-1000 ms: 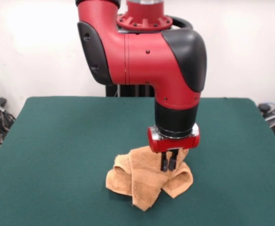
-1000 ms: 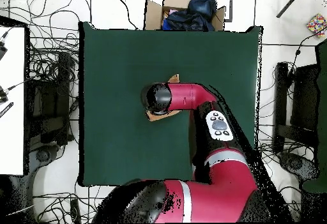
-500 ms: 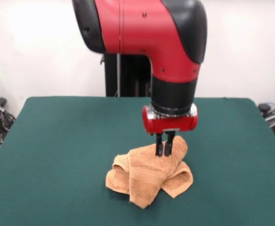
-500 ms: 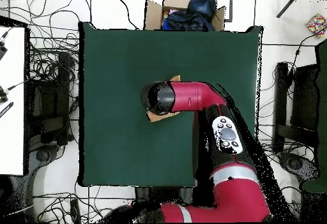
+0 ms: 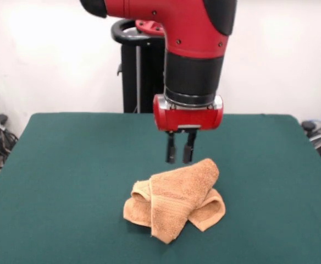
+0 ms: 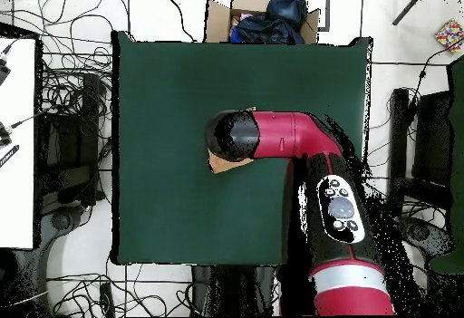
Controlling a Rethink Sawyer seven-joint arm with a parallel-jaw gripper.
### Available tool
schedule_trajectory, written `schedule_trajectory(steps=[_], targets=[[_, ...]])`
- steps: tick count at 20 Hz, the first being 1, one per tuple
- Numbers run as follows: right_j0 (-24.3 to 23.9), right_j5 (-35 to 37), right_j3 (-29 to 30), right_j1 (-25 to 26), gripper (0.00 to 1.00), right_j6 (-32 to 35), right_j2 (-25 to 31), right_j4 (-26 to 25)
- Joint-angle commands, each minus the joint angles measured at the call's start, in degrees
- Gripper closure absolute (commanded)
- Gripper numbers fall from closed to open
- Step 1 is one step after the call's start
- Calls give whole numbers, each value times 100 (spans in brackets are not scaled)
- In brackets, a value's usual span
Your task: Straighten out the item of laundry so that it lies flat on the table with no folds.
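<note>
My gripper (image 5: 180,155) hangs empty just above the washcloth (image 5: 174,204), its 2 fingers parted by a narrow gap. The cloth sits bunched near the middle of the table (image 5: 67,165) — layers folded over each other. I should pinch 1 outer corner only, not the stack. Its long axis runs lower-left to upper-right — front view.

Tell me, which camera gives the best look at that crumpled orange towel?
The front view: the whole towel lies bunched and folded on the table, with the open gripper above it. From overhead the arm hides almost all of it; only a small corner shows.
</note>
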Motion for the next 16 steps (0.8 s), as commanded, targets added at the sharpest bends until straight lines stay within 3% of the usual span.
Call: schedule_trajectory(steps=[1,16], targets=[[-114,163,521,-80,0,16,447,86],[-11,23,324,471,0,146,267,-200]])
